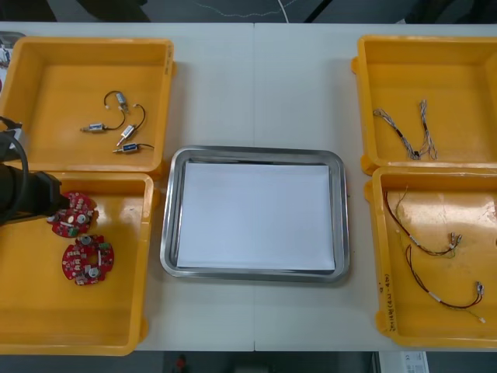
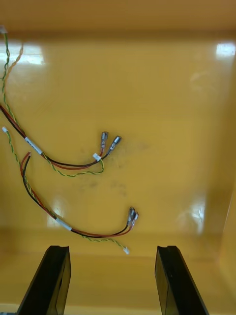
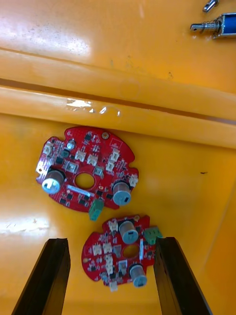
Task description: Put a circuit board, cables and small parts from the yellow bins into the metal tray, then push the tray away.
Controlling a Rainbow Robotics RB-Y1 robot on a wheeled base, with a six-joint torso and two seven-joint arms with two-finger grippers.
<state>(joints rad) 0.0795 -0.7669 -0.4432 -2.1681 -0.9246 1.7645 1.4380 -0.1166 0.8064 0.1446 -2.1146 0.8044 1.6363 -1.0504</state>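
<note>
Prob. board pickup step: L tool (image 3: 110, 241) wide open, empty, above boards (image 3: 86, 174) in near-left bin (image 3: 196, 206); next it must drop & close on one. R tool (image 2: 113, 248) open, empty, over cables (image 2: 73, 170).

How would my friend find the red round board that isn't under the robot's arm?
Start at the near yellow plastic bin on the robot's left, beside the shiny metal tray. Two round red circuit boards lie there; this one sits nearer the robot, fully uncovered, while its neighbour is partly under the open left claw.
</note>
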